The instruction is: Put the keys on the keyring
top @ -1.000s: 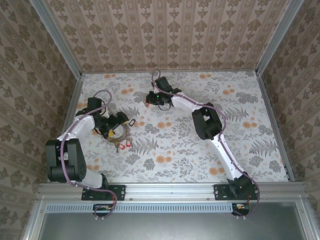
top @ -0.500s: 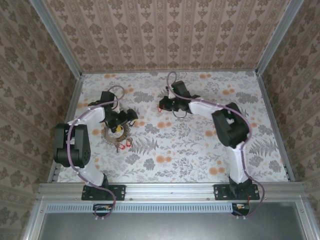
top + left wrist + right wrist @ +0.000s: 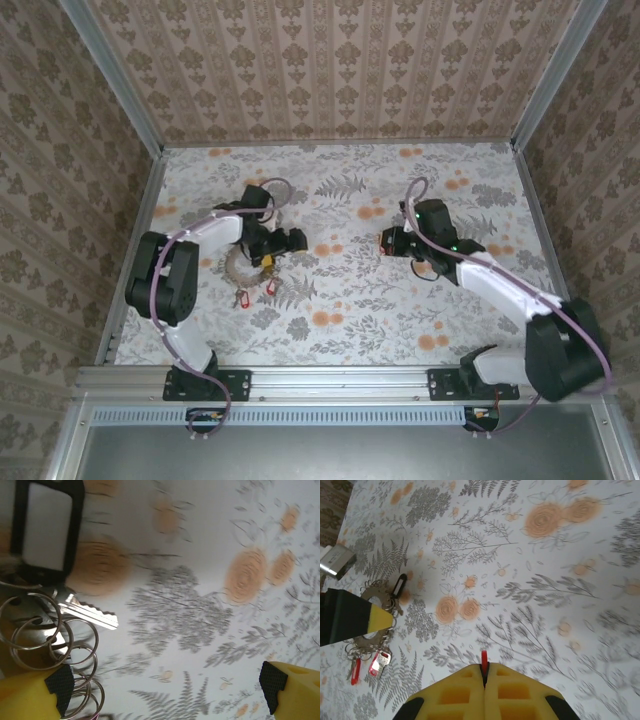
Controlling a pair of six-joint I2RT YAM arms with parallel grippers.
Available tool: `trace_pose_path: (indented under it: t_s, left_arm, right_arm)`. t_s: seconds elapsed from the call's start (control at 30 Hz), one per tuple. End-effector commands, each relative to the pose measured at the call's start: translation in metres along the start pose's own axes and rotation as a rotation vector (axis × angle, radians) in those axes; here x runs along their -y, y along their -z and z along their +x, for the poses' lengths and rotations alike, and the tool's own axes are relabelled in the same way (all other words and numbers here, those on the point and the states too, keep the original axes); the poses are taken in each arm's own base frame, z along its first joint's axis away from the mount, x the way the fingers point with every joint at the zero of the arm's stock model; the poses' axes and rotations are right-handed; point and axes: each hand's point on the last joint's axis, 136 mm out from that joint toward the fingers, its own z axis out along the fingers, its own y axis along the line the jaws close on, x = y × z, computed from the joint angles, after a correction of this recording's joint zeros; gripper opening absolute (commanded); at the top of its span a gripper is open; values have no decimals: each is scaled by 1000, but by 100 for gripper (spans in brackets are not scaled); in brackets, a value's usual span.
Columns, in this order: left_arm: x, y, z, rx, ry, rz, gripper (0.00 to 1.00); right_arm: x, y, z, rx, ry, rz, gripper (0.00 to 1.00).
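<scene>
— Keys [image 3: 241,298]: where do we find them?

— We see two with red heads lying flat on the flowered table [image 3: 350,300], close together and just on the near side of the keyring [image 3: 236,272].

— Do we count any more?

— One more red key [image 3: 484,659], pinched in the right gripper [image 3: 484,672]. Its jaws are pressed tight together on it, so we see no more than a thin red edge in the seam between the yellow fingers. That gripper hangs over the middle of the table, well apart from the ring.

— And where does the keyring itself lie?

— Flat on the left part of the table. From the left wrist we make out a bunch of small rings [image 3: 50,640] along its rim, with a silver key [image 3: 90,614] among them. A black loop [image 3: 47,527] lies just beside that bunch.

— How does the left gripper [image 3: 166,682] stand?

— Its jaws are spread wide and we see nothing between them. One yellow finger [image 3: 20,700] with its black pad sits over the small rings at the ring's edge, and the other is over bare table. We cannot tell whether that first finger touches the rings or merely hangs above them.
</scene>
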Motion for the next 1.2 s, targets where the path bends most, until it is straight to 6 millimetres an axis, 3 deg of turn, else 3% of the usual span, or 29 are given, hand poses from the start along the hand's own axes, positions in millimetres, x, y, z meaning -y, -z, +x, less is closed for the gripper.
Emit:
trace_pose_path:
  t_s: [0.0, 0.17, 0.37, 0.47, 0.57, 0.7, 0.87, 0.97, 1.17]
  left_arm:
    - [20, -27, 27, -111, -40, 16, 100]
    - [67, -35, 45, -184, -139, 107, 100]
    - [124, -40, 63, -267, -220, 240, 100]
    - [144, -31, 64, -261, -265, 274, 100]
    - [154, -5, 55, -202, -292, 303, 100]
    - [145, 44, 30, -60, -301, 320, 100]
    - [104, 97, -8, 155, -233, 342, 99]
    - [83, 112, -15, 241, -225, 335, 96]
    - [69, 123, -11, 368, -398, 233, 95]
  right_arm:
    - [22, 21, 13, 15, 6, 97, 0]
    - [46, 36, 34, 2, -58, 174, 0]
    - [67, 36, 48, -17, -132, 233, 0]
    - [68, 35, 48, -21, -141, 235, 0]
    - [71, 30, 53, -55, -146, 243, 0]
    - [72, 17, 62, -121, -148, 239, 0]
    - [70, -4, 65, -158, -175, 203, 0]
    - [73, -11, 64, -169, -192, 207, 0]
    - [100, -11, 69, -193, -277, 265, 4]
